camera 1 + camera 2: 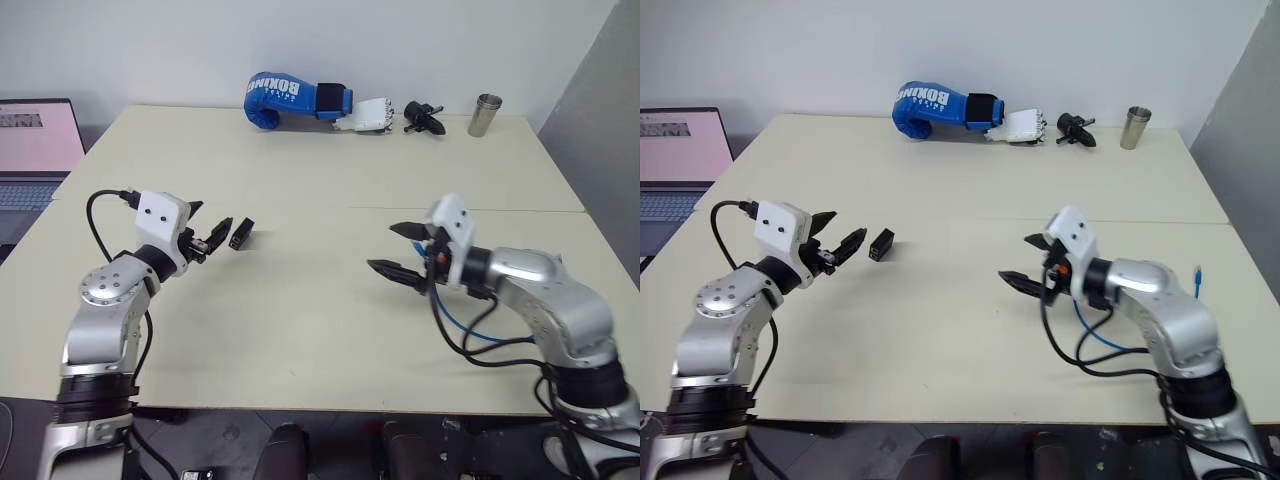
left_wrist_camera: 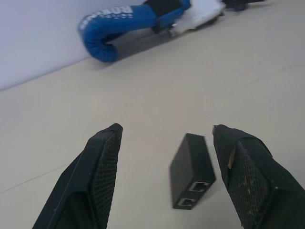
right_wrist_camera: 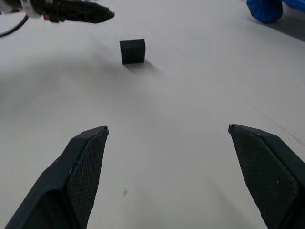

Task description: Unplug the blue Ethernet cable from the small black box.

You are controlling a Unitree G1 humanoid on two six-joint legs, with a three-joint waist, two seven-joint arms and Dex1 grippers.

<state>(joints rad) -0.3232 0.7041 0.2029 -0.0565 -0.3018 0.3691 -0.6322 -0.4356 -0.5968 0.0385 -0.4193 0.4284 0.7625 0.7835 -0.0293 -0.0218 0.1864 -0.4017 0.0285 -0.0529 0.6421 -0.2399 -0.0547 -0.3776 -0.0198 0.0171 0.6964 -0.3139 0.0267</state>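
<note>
Surface: a cream table (image 1: pixel 330 330) against a white wall, a laptop (image 1: pixel 35 145) at its far left, a blue boxing glove (image 1: pixel 285 98) and a metal cup (image 1: pixel 486 114) along the back edge.
Left gripper (image 1: pixel 215 237): jaws apart and empty, hovering just beside the box without touching it.
Small black box (image 1: pixel 241 234): lying on the table left of centre, both ports (image 2: pixel 194 193) empty.
Box handling: probably light, rigid and smooth, so it may slide; pinch it across its flat sides.
Right gripper (image 1: pixel 397 250): jaws wide apart, holding nothing.
Blue Ethernet cable (image 1: pixel 1102 335): already free of the box, trailing by the right arm, one end (image 1: pixel 1197 273) near the right edge.
Cable handling: likely limp; best gripped at the stiff plug.
</note>
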